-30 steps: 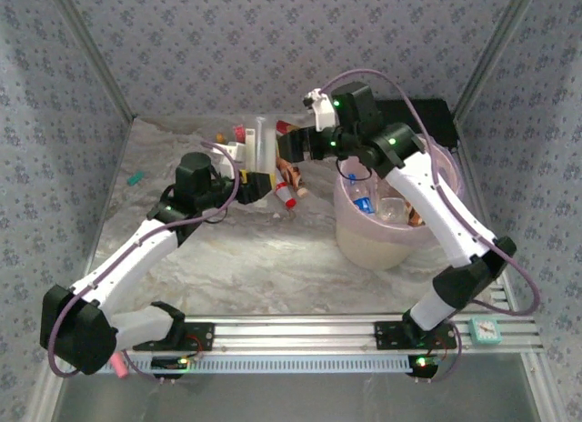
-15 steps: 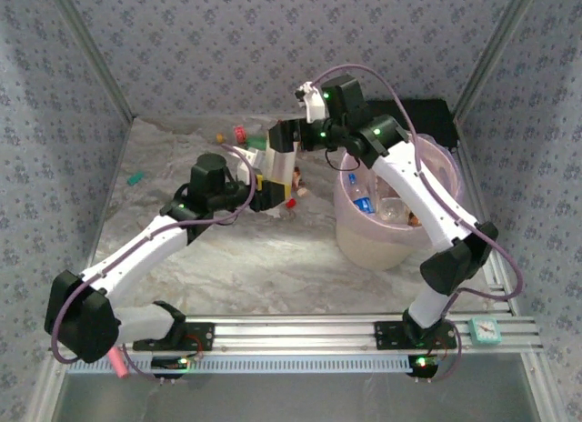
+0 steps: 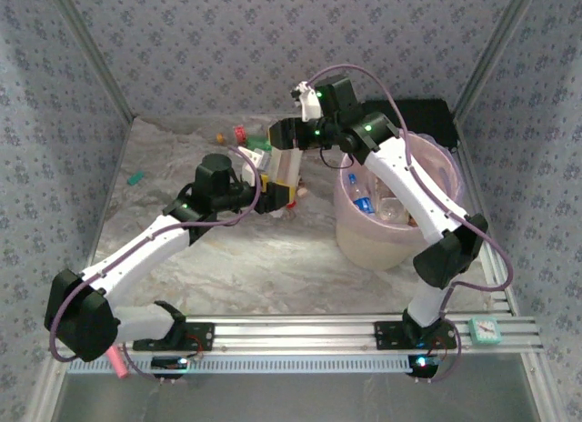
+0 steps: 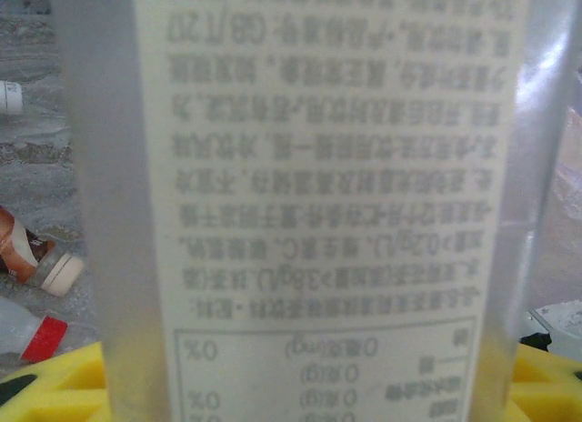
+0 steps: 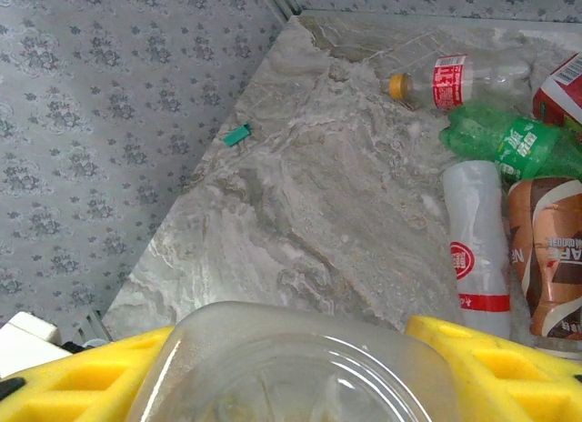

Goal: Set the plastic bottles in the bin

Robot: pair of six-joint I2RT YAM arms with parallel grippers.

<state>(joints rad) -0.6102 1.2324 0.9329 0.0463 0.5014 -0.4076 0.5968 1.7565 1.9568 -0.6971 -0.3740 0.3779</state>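
On the marbled grey tabletop (image 3: 273, 258), a small teal piece (image 3: 135, 178) lies near the left wall. The left gripper (image 4: 300, 386) is partly closed, its yellow pads (image 4: 45, 390) clamped on the lower part of a tall clear plastic bottle with a cream printed label (image 3: 289, 170), roughly upright near the table's middle. The right gripper (image 5: 291, 372) sits at that bottle's upper end, jaws still closing with both yellow fingers (image 5: 496, 363) around its clear wall. Beyond lie 5 loose bottles: an orange-capped clear bottle (image 5: 464, 81), a green bottle (image 5: 505, 140), a white red-banded bottle (image 5: 477, 249), a brown-labelled bottle (image 5: 555, 267) and a red-labelled bottle. Further right stands the round cream bin with a pink liner (image 3: 364, 245), a blue-labelled bottle (image 3: 362, 202) inside.
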